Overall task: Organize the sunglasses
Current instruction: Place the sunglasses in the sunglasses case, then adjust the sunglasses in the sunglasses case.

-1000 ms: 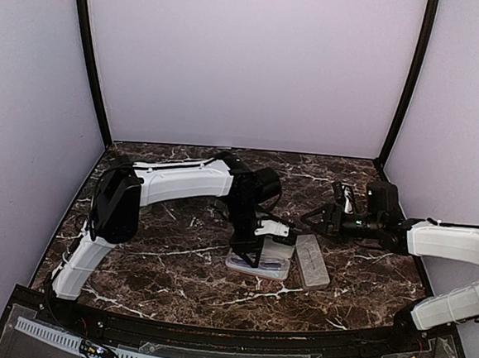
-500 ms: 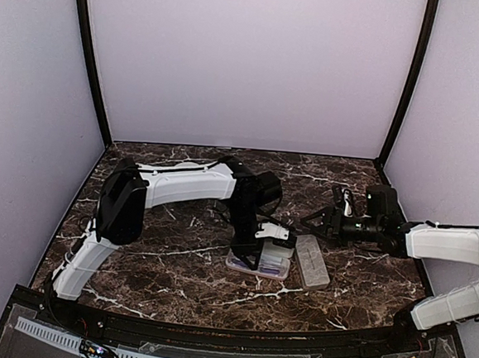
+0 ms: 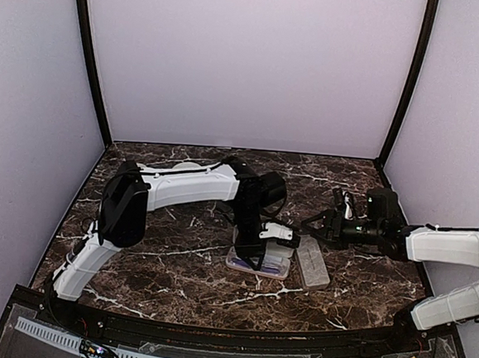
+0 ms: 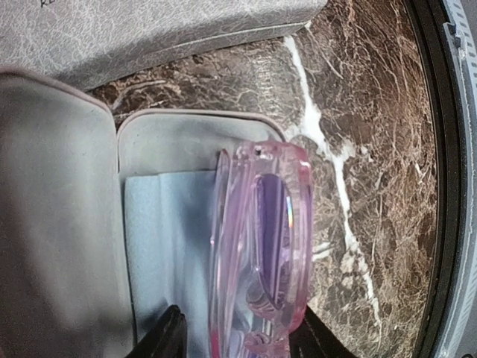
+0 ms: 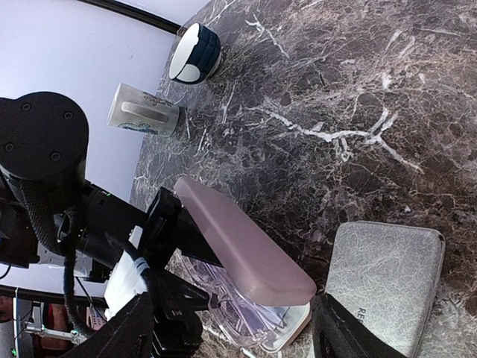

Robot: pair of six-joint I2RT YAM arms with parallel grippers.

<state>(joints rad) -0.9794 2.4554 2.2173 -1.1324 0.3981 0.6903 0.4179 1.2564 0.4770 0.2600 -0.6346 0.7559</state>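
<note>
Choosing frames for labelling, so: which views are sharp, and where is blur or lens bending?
Left wrist: pink sunglasses loom close and slightly soft; the table edge bows at the right. Right wrist: tilted, but the grey case is crisp. Top external: evenly lit.

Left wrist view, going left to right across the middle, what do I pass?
Case's empty half → blue cloth → pink sunglasses → marble table
</note>
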